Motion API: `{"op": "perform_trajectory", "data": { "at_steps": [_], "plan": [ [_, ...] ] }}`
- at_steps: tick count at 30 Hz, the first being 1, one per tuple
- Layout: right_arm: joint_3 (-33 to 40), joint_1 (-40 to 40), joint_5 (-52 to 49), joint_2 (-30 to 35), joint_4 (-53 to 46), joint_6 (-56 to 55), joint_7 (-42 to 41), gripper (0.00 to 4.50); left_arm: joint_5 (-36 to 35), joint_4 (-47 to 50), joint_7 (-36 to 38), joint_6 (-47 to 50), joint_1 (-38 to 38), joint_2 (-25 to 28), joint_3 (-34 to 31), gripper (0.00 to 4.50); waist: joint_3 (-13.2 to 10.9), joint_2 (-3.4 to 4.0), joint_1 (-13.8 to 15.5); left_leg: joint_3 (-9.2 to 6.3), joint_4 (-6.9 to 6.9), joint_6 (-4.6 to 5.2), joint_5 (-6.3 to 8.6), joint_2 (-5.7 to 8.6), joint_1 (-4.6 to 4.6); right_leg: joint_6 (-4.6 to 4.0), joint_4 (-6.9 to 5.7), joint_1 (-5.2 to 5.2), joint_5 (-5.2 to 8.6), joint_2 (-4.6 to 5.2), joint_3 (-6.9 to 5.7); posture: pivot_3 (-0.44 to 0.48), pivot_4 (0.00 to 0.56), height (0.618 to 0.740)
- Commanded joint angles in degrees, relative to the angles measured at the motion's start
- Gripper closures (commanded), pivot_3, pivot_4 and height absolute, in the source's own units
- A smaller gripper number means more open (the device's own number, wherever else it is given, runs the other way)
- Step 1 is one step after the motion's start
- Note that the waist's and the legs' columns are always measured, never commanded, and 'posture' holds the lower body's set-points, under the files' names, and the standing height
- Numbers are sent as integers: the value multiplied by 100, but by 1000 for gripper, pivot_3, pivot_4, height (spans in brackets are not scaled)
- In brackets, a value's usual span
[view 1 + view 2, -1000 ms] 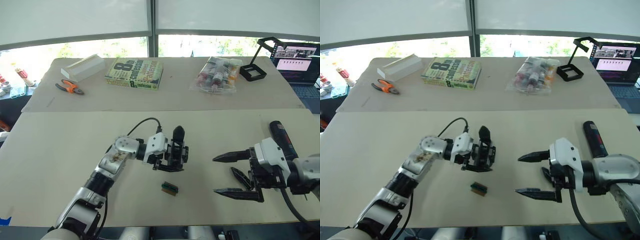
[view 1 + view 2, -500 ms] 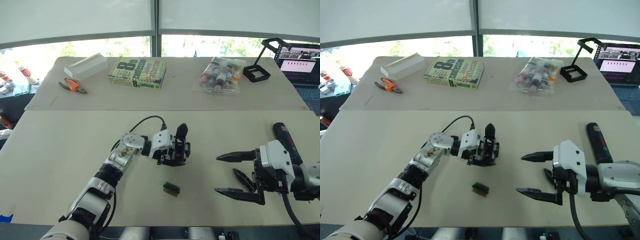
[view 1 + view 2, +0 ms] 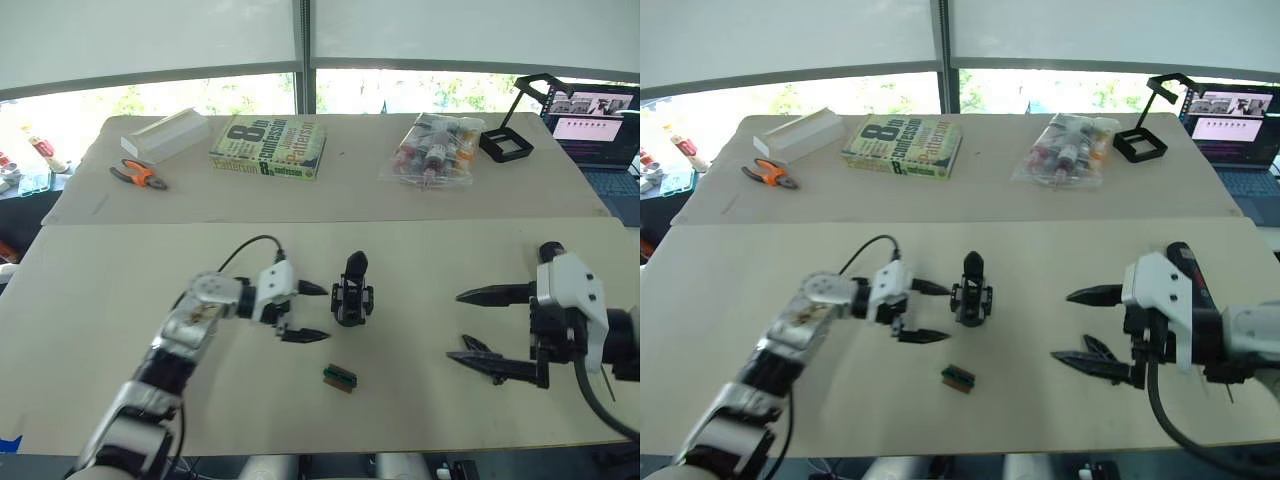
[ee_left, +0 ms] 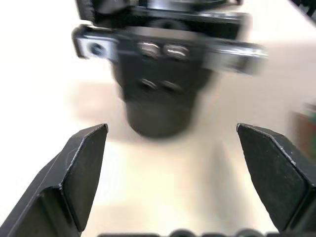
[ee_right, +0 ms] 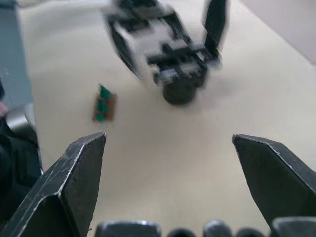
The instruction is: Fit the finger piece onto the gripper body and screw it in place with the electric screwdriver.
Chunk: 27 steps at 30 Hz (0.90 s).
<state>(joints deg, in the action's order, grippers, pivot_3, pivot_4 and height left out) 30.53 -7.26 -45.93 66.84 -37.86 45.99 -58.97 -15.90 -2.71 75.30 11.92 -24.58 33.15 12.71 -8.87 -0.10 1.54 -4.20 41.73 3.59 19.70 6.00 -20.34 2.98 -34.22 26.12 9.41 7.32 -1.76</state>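
Standing upright mid-desk, the gripper body (image 3: pixel 352 296) sits just beside my released left end effector (image 3: pixel 307 311). My right end effector (image 3: pixel 497 331), spread wide and empty, hovers over the finger piece (image 3: pixel 478 346). I judge a low, centred pinch along its length best.

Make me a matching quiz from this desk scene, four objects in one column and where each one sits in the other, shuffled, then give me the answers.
Column one:
1. gripper body
2. finger piece
3. electric screwdriver
4. green-and-brown block

Column two:
A. lying flat by the right end effector's lower finger
B. on the near table, nearer the robot than the gripper body
C. behind the right end effector's white casing
D. standing upright just ahead of the open left end effector

Pairs: 1-D, 2-A, 3-C, 4-B
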Motion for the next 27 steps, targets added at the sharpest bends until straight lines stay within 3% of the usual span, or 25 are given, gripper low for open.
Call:
{"op": "perform_trajectory", "data": {
  "at_steps": [1, 5, 9, 18, 27],
  "plan": [
    [393, 294, -642, 252, 94, 1466, 790, 0, -686, 1174, 60, 916, 17, 418, -396, 70, 0, 0, 55, -3, 0, 0, 0, 1, 1, 0, -1, -3, 0, 0, 0, 0, 150, 740],
    [281, 339, -886, 844, 73, 2682, 978, 0, -1508, 2293, 53, 1941, -177, 869, -655, 70, 0, 1, 90, -3, 0, 6, 3, 4, 0, 0, 5, -5, 0, 2, 8, 0, 150, 740],
    [-327, 817, -858, 819, 408, 3359, 1637, 0, -2247, 2836, 47, 2715, -542, 1034, -682, 70, -1, -2, 59, 3, 1, 7, 4, 3, 0, 0, 6, -7, 0, 1, 8, 0, 150, 740],
    [-1266, 1317, -797, 598, 769, 4542, 2269, 0, -2042, 3087, -210, 2211, -579, 777, -397, 70, 0, -1, 54, 12, -2, 6, 4, 4, 3, 0, 6, -5, 0, 0, 16, 0, 150, 740],
    [-2154, 1462, -437, 145, 800, 4507, 2604, 0, -2112, 3204, -317, 2234, -627, 767, -372, 70, 0, 0, 53, 14, -1, 7, 3, 4, 4, 0, 5, -4, 0, -1, 19, 0, 150, 740]
  ]
}}
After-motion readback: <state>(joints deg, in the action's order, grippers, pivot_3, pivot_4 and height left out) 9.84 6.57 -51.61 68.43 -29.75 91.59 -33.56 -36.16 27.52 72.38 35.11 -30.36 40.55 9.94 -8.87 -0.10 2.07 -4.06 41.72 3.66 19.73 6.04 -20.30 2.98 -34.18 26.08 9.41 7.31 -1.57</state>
